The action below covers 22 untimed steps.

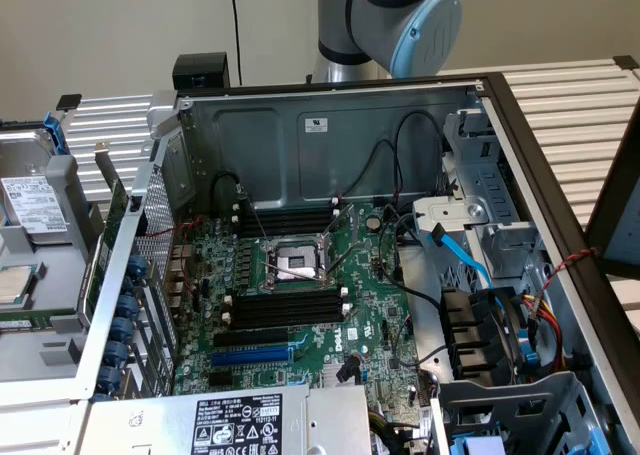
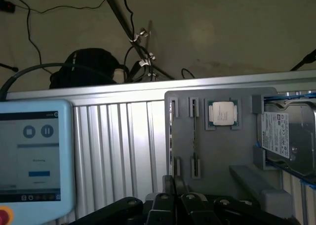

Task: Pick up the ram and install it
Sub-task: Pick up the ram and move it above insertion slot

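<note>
My gripper (image 2: 173,195) appears in the wrist view as dark metal parts above a ribbed aluminium table (image 2: 123,146), next to a grey parts tray (image 2: 222,156). A thin strip (image 2: 194,136) stands edge-on between two clips of that tray; I cannot tell whether it is the ram. In the exterior view, the open computer case (image 1: 330,135) holds a green motherboard (image 1: 370,275). Long black memory slots (image 1: 285,310) lie on either side of the processor socket (image 1: 295,260). They look empty. The arm's joint (image 1: 400,15) hangs behind the case's back wall.
The tray carries a processor chip (image 2: 221,112) and a hard drive (image 2: 279,133). A teach pendant (image 2: 29,156) lies on the table. Inside the case are a blue expansion slot (image 1: 255,355), black and blue cables (image 1: 460,255), a drive cage (image 1: 500,225) and a power supply (image 1: 235,420).
</note>
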Each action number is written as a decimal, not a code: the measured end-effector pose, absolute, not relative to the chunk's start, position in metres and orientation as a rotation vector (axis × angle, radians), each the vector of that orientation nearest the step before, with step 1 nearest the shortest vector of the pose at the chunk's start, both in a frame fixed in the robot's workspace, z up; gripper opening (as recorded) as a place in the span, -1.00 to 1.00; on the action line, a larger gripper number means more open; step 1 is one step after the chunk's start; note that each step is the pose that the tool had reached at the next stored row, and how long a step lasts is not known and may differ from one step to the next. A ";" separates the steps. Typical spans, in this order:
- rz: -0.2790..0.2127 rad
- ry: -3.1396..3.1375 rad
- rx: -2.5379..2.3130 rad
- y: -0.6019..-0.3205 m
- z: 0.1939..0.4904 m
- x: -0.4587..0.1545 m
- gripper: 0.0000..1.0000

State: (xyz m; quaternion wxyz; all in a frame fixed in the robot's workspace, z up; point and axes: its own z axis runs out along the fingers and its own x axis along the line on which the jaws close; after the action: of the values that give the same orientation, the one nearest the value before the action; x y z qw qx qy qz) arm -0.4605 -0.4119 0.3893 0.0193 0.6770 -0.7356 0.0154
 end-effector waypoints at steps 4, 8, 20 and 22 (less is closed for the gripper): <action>0.051 -2.285 2.103 -0.412 0.389 -0.460 -0.76; 0.053 -2.285 2.103 -0.412 0.389 -0.458 -0.76; 0.052 -2.287 2.101 -0.412 0.389 -0.446 -0.76; 0.052 -2.287 2.101 -0.412 0.389 -0.444 -0.76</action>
State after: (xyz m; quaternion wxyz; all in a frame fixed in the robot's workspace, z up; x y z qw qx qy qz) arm -0.4440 -0.4119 0.3893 0.0177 0.6763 -0.7363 0.0169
